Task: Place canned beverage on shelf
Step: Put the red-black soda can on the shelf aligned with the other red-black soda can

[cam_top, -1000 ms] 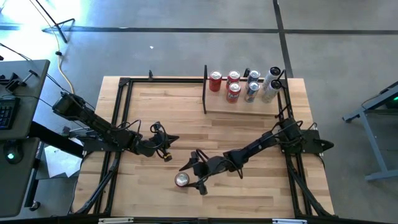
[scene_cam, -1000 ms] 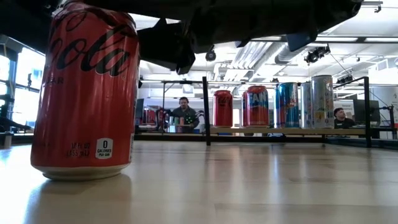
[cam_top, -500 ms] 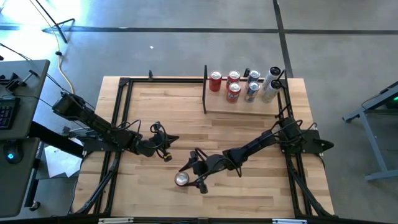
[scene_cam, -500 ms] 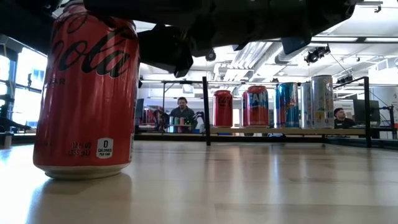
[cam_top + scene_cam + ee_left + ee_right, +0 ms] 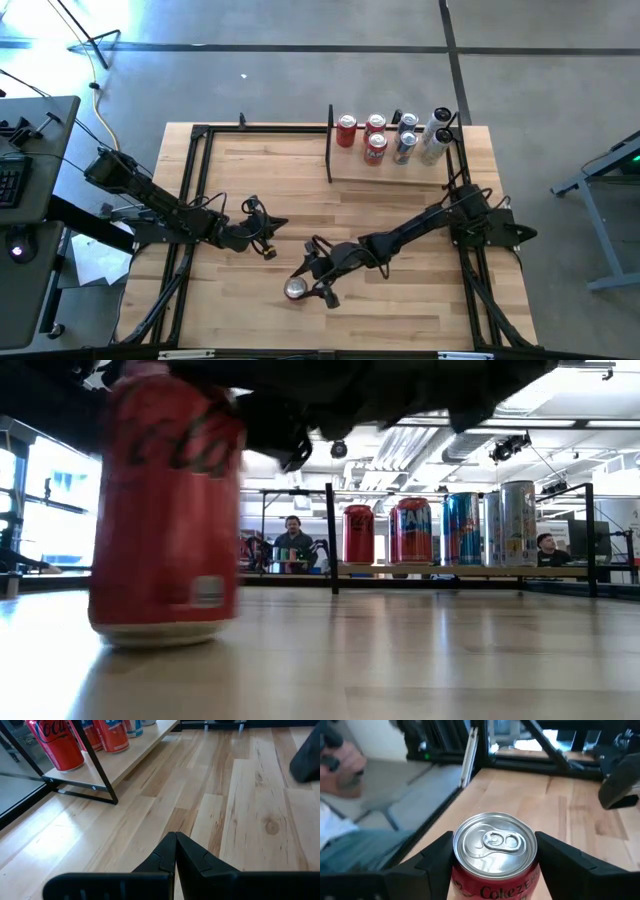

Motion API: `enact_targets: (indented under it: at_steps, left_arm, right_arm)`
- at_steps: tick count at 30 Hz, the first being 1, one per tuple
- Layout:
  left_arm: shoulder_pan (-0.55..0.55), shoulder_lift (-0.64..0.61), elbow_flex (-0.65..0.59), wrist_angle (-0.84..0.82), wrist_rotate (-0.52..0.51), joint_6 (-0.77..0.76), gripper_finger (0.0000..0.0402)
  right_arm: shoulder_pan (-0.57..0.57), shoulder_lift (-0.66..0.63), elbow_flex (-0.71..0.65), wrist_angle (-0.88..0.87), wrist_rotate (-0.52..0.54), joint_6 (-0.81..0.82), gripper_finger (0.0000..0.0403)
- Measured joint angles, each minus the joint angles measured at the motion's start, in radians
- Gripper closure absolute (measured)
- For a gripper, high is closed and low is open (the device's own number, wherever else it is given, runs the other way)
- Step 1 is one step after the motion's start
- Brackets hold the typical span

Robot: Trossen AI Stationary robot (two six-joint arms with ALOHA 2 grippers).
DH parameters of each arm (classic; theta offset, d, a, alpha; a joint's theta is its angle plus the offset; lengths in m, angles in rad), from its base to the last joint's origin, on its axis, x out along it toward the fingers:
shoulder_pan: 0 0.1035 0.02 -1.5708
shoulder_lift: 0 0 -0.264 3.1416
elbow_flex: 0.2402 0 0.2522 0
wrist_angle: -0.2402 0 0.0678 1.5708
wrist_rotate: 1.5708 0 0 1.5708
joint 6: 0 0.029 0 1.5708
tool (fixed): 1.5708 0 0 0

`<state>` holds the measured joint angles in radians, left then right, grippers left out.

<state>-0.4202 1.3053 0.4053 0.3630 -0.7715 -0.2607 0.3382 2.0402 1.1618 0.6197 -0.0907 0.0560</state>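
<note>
Right gripper (image 5: 492, 865): fingers either side of the can (image 5: 494, 850), grip not yet certain.
Left gripper (image 5: 175, 851): pinched together, idle.
Shelf (image 5: 395, 170): well beyond the can, holds other cans.
Left: lift, carry, place.

red can (image 5: 494, 855) reads "coke zero" (shelf can (image 5: 52, 742) shows "coca").

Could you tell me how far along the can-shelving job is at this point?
Done: several cans already stand on the shelf. In hand: the right gripper straddles the red Coke Zero can on the table. Left: lifting it and carrying it to the shelf. The left gripper waits shut.
</note>
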Motion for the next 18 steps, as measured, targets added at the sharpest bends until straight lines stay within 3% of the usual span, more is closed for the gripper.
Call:
enact_targets:
  at_steps: [4, 11, 18]
  left_arm:
    - [0.0, 0.0, 0.0, 0.001, 0.002, 0.0, 0.0401]
    - [0.0, 0.0, 0.0, 0.0, 0.002, 0.0, 0.0401]
    - [0.0, 0.0, 0.0, 0.001, 0.002, 0.001, 0.0401]
  right_arm:
    - [0.002, -0.105, -0.002, -0.173, 0.029, -0.077, 0.0169]
    - [-0.003, -0.32, -0.002, -0.439, 0.222, -0.193, 0.0169]
    - [-0.018, -0.543, 0.0, -0.749, 0.347, -0.248, 0.0169]
